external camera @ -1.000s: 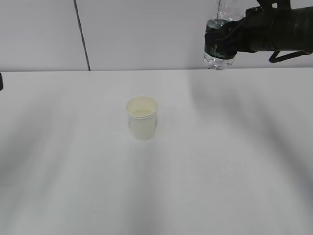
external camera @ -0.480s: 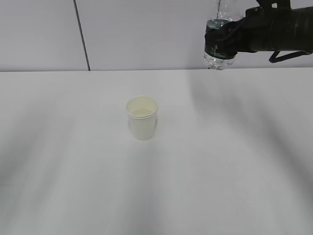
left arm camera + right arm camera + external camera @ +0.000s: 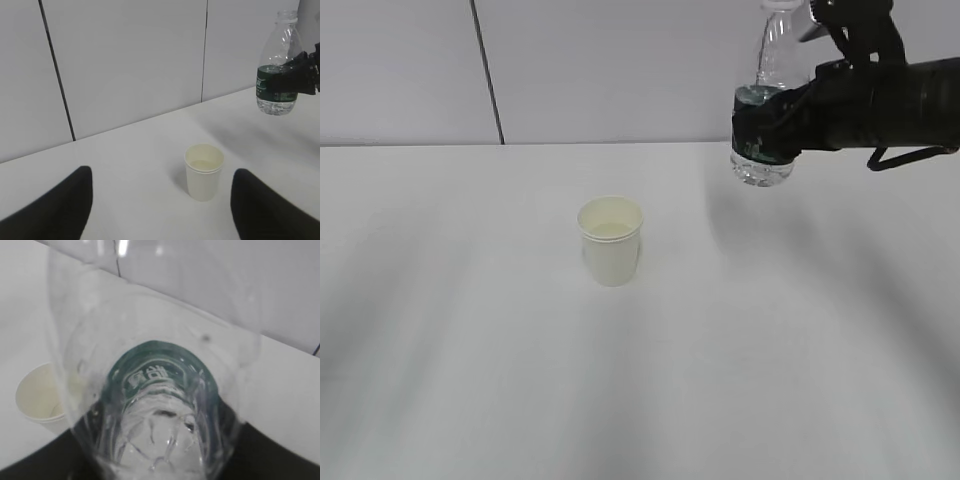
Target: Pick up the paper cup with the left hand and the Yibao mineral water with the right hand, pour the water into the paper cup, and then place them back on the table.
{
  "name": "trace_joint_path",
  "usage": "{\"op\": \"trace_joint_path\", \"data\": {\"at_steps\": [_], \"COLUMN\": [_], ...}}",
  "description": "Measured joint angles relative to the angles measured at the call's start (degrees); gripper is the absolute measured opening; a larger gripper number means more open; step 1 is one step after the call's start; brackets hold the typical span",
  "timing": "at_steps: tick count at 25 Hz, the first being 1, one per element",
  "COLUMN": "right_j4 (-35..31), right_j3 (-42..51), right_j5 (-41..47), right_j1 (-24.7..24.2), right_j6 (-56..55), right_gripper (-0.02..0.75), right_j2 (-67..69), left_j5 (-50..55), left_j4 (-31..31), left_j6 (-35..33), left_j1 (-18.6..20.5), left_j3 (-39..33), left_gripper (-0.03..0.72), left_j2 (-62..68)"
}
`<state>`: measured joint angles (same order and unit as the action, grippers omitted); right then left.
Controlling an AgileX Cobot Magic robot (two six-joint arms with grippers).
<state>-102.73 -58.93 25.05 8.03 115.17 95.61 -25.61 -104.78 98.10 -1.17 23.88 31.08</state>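
Observation:
The paper cup (image 3: pixel 611 240) stands upright on the white table (image 3: pixel 470 330), left of centre, with some water inside; it also shows in the left wrist view (image 3: pixel 203 171) and the right wrist view (image 3: pixel 37 397). My right gripper (image 3: pixel 770 125) is shut on the Yibao mineral water (image 3: pixel 765 110), holding it upright by its green label, above the table at the back right. The bottle fills the right wrist view (image 3: pixel 155 390) and shows in the left wrist view (image 3: pixel 278 70). My left gripper (image 3: pixel 162 200) is open and empty, its fingers (image 3: pixel 55 207) spread well short of the cup.
A grey panelled wall (image 3: pixel 570 70) with a dark vertical seam stands behind the table's back edge. The left arm is out of the exterior view.
My right gripper has lowered the bottle a little, so the bottle's upper part and neck now show. The cup has not moved.

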Motion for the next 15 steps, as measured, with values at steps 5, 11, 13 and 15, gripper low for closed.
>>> {"op": "trace_joint_path", "data": {"at_steps": [5, 11, 13, 15], "right_j4": [0.0, 0.3, 0.4, 0.4], "right_j3": [2.9, 6.2, 6.7, 6.9], "right_j5": [3.5, 6.3, 6.3, 6.4], "right_j1": [0.0, 0.0, 0.0, 0.0], "right_j6": [3.1, 9.4, 11.0, 12.1], "right_gripper": [0.388, 0.388, 0.388, 0.388], "right_j2": [0.0, 0.0, 0.0, 0.1], "left_j5": [0.2, 0.3, 0.3, 0.3], "left_j4": [0.0, 0.0, 0.0, 0.0], "left_j6": [0.0, 0.0, 0.0, 0.0], "left_j1": [0.0, 0.0, 0.0, 0.0], "left_j3": [0.0, 0.0, 0.0, 0.0], "left_gripper": [0.522, 0.522, 0.522, 0.522], "left_j2": [0.0, 0.0, 0.0, 0.0]}}
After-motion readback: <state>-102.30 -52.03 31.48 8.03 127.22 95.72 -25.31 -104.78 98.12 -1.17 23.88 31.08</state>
